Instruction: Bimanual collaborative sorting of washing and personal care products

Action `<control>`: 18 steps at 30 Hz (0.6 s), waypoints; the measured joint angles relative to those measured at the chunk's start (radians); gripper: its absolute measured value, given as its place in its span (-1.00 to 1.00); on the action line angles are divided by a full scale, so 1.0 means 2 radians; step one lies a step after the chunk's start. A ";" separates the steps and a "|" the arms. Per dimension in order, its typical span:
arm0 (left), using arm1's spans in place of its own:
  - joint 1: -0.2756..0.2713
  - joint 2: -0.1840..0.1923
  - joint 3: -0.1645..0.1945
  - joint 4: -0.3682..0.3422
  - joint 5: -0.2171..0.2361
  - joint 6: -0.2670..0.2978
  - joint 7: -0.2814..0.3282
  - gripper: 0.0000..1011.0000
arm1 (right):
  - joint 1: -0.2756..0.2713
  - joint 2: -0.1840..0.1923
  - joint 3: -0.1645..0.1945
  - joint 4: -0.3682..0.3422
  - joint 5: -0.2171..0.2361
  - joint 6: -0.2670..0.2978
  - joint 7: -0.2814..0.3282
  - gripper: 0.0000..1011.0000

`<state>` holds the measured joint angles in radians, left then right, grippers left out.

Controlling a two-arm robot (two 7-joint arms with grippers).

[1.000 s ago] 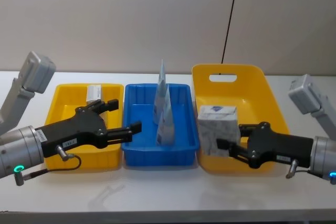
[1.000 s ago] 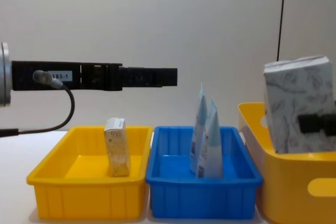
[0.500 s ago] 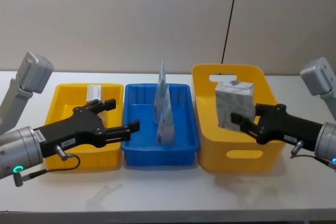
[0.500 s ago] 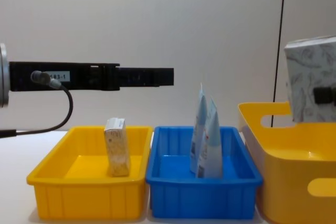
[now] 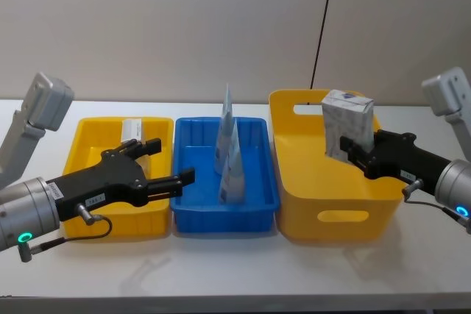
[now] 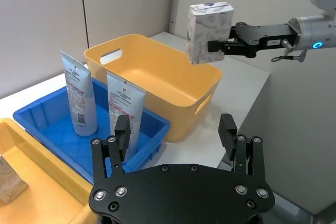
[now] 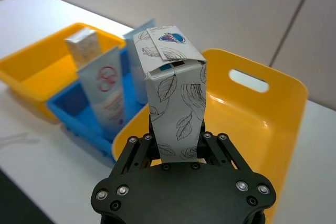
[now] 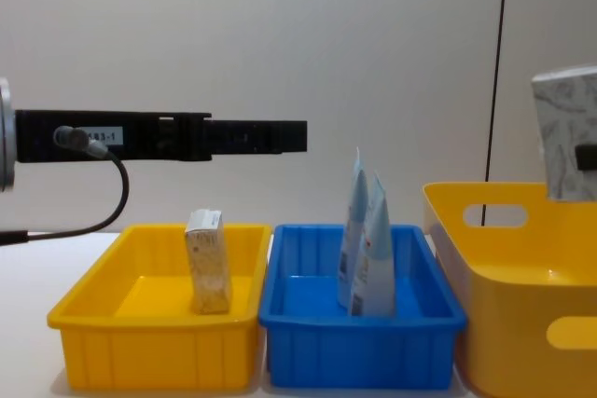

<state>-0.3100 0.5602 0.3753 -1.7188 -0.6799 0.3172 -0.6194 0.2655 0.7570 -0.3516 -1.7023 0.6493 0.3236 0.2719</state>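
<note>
Right gripper (image 5: 353, 156) clamps box (image 5: 347, 126) low on its sides, above yellow bin (image 5: 302, 211); left gripper (image 5: 174, 161) hangs wide open.
Box judged light, stiff carton, crushable: grip flat sides only.

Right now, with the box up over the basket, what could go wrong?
1. The right gripper pinches just one end of the leaf-print box, high above the yellow basket: a slip or early release could tumble it onto the rim.
2. The open left gripper hovers near the tops of the upright pale-blue tubes; a sideways sweep might topple them.
</note>
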 joint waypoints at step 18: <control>0.001 0.000 -0.001 0.000 0.000 0.000 0.001 0.98 | 0.051 -0.049 -0.032 0.058 -0.042 0.056 -0.063 -0.37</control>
<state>-0.3085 0.5602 0.3742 -1.7197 -0.6807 0.3173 -0.6165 0.3680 0.6592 -0.4155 -1.5863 0.5651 0.4364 0.1463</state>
